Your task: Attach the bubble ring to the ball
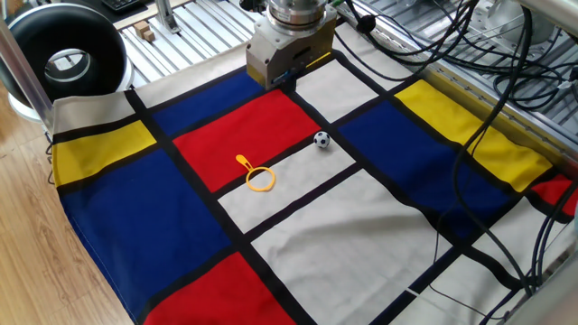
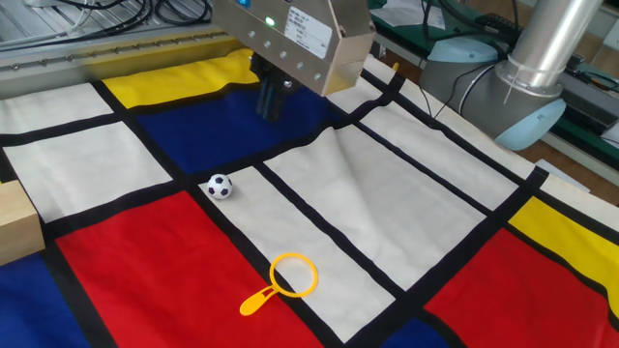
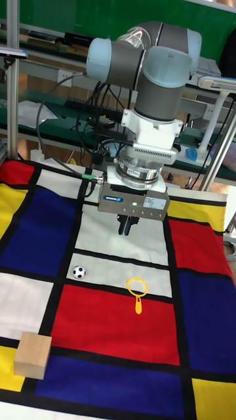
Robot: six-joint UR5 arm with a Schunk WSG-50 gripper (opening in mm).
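Bubble ring (image 1: 259,176), a small yellow-orange hoop with a stubby handle, is seen lying flat on a cloth of red, blue, yellow and white blocks spread over the surface (image 1: 298,244), half on a white panel and half on a red one. Well apart from it, the ball (image 1: 321,139), tiny and soccer-patterned, rests near a black stripe. The ring is judged light, thin and stiff plastic, likely to skid on the cloth; the handle is judged the surest place to be gripped. The ball is expected to roll at a touch. The gripper (image 2: 272,101) hangs above a white panel, empty, its fingers drawn close together. A label is carried on the gripper's body, but its writing cannot be read. A tan wooden cube (image 3: 33,355) sits at a corner.
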